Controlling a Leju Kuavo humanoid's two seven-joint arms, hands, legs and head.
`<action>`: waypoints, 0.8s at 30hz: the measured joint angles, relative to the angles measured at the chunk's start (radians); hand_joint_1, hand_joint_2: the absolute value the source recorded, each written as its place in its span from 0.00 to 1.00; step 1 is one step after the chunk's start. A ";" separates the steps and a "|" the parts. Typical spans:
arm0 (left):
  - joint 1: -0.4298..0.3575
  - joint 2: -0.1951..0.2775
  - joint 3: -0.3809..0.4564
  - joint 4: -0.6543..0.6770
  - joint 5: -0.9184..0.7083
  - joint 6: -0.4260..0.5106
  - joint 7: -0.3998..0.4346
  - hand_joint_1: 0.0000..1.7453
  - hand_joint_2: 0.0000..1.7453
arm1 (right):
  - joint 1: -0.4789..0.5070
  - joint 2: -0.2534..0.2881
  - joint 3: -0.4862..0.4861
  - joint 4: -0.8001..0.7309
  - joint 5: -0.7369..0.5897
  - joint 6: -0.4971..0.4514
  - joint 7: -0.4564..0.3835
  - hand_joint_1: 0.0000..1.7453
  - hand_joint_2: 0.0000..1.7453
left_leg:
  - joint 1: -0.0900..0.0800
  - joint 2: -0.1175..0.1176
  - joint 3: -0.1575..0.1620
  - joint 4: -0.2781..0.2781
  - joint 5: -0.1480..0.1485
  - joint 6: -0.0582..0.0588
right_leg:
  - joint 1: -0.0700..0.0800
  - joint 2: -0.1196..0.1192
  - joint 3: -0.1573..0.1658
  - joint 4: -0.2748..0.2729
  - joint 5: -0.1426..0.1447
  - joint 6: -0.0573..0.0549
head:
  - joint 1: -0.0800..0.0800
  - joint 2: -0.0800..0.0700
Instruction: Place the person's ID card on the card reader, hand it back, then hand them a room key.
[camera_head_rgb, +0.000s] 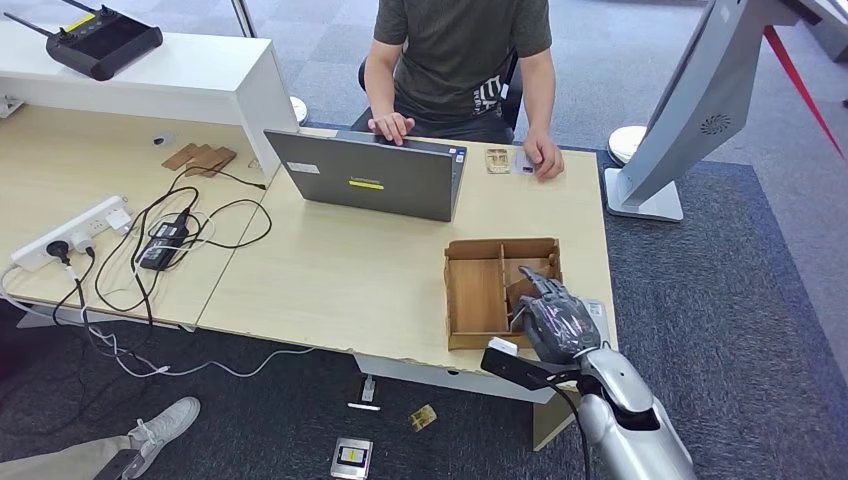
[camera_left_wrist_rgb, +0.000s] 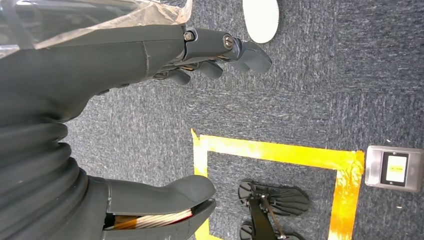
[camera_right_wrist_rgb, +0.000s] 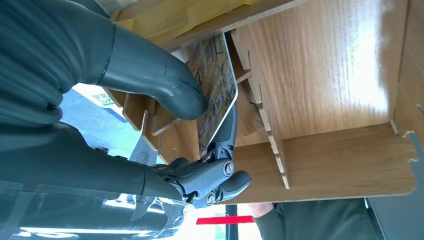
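Observation:
My right hand (camera_head_rgb: 560, 320) reaches into the right compartment of a wooden divided tray (camera_head_rgb: 475, 300) at the desk's front right. In the right wrist view its thumb (camera_right_wrist_rgb: 155, 80) and fingers (camera_right_wrist_rgb: 225, 145) pinch a printed key card (camera_right_wrist_rgb: 217, 85) that stands on edge among the tray's slots (camera_right_wrist_rgb: 325, 75). A person sits across the desk; one of their hands (camera_head_rgb: 545, 158) rests on a pale card (camera_head_rgb: 522, 162) beside a small tan printed card. My left hand (camera_left_wrist_rgb: 75, 100) hangs over the carpet, fingers apart, holding nothing.
A grey laptop (camera_head_rgb: 365, 180) stands between me and the person. A power strip (camera_head_rgb: 70, 235) and tangled cables (camera_head_rgb: 160, 240) lie at the left. A white kiosk base (camera_head_rgb: 645, 195) stands on the floor at right. Yellow floor tape (camera_left_wrist_rgb: 275, 150) marks the carpet.

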 joint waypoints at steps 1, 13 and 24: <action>0.000 0.000 0.000 0.000 0.000 0.000 0.000 0.00 1.00 | 0.002 0.000 0.000 -0.004 -0.001 0.000 -0.001 1.00 1.00 | 0.000 0.000 0.000 0.000 0.000 0.000 | 0.000 0.000 0.000 0.000 0.000 0.000 | 0.000 0.000; 0.005 0.000 0.007 0.000 0.002 0.000 -0.010 0.00 1.00 | 0.009 -0.001 -0.009 -0.113 -0.044 0.015 -0.002 1.00 1.00 | 0.000 0.000 0.000 0.000 0.000 0.000 | 0.000 0.000 0.000 0.000 0.000 0.000 | 0.000 0.000; -0.007 -0.001 0.008 0.000 -0.016 0.000 -0.007 0.00 1.00 | -0.007 0.006 -0.041 -0.175 -0.159 0.036 -0.036 1.00 1.00 | 0.000 0.000 0.000 0.000 0.000 0.000 | 0.000 0.000 0.000 0.000 0.000 0.000 | 0.000 0.000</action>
